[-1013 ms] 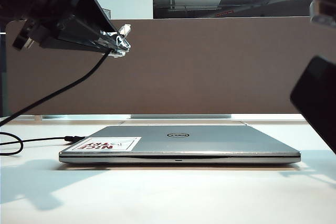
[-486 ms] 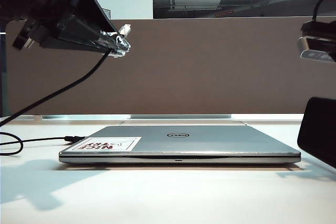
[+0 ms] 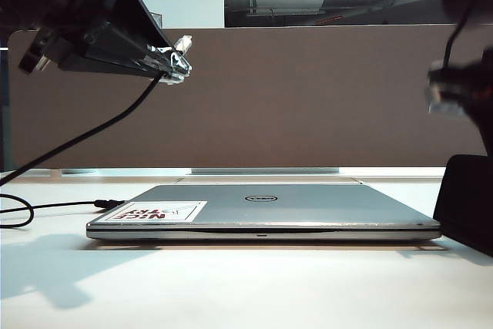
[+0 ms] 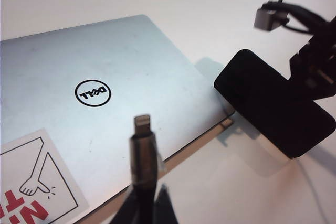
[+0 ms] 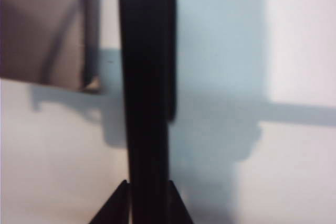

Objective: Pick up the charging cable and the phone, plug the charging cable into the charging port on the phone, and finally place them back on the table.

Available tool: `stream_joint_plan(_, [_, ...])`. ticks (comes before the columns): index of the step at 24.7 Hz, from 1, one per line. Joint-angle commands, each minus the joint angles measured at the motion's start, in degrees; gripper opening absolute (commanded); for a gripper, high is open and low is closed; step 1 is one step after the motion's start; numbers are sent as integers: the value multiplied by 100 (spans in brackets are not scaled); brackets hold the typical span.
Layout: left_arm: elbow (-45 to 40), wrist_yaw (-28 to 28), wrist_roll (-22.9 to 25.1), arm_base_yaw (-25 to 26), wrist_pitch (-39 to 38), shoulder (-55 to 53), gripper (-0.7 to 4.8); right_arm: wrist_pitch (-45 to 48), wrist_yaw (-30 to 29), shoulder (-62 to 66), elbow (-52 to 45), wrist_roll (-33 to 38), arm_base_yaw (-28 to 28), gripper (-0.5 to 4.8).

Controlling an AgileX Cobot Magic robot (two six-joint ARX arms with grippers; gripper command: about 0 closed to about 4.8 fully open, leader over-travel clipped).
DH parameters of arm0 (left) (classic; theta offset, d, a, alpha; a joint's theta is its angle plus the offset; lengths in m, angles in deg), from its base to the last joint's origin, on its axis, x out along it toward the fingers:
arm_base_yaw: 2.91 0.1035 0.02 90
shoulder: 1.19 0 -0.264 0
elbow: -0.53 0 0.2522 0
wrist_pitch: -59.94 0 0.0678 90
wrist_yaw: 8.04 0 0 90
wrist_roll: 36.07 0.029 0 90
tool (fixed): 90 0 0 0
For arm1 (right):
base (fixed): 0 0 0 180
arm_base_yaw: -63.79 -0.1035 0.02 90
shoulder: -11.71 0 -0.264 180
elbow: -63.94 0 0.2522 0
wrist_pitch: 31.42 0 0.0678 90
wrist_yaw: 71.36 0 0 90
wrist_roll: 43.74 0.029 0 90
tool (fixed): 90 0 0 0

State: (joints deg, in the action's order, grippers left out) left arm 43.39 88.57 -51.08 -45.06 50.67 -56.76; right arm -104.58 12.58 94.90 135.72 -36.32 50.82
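Note:
My left gripper [image 3: 179, 63] hangs high at the left, shut on the charging cable [image 3: 92, 135]. In the left wrist view its silvery connector tip [image 4: 142, 123] sticks out past the gripper [image 4: 144, 203], above the laptop lid. The phone [image 3: 468, 198] is a black slab, edge-up and tilted at the far right, low by the laptop's right front corner. Whether it touches the table [image 3: 246, 290] I cannot tell. My right gripper [image 5: 148, 190] is slightly open, with a finger loosely on each side of the phone [image 5: 147, 77]. The left wrist view shows the phone [image 4: 273, 100] with the right gripper [image 4: 311, 83] behind it.
A closed silver Dell laptop [image 3: 262, 209] with a red and white sticker [image 3: 158, 211] lies mid-table. Another thin black cord with a black plug [image 3: 104, 203] lies at its left side. A grey-brown divider panel [image 3: 308, 98] stands behind the table.
My right gripper has come down with the phone, from high at the right edge to beside the laptop's right corner. The left gripper and cable have stayed still.

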Motion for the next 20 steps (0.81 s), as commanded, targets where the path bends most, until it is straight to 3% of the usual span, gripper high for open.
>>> stream_joint_plan(1, [9, 9, 20, -4, 76, 11, -6, 129, -24, 55, 31, -22, -2, 95])
stream_joint_plan(15, [9, 9, 20, -4, 74, 11, -6, 503, -179, 463, 28, -39, -2, 93])
stream_joint_plan(17, [9, 9, 20, -4, 74, 11, -6, 514, -173, 518, 31, -44, -2, -10])
stream_joint_plan(20, [9, 9, -2, -4, 76, 11, -6, 518, -151, 398, 63, -114, -2, -3])
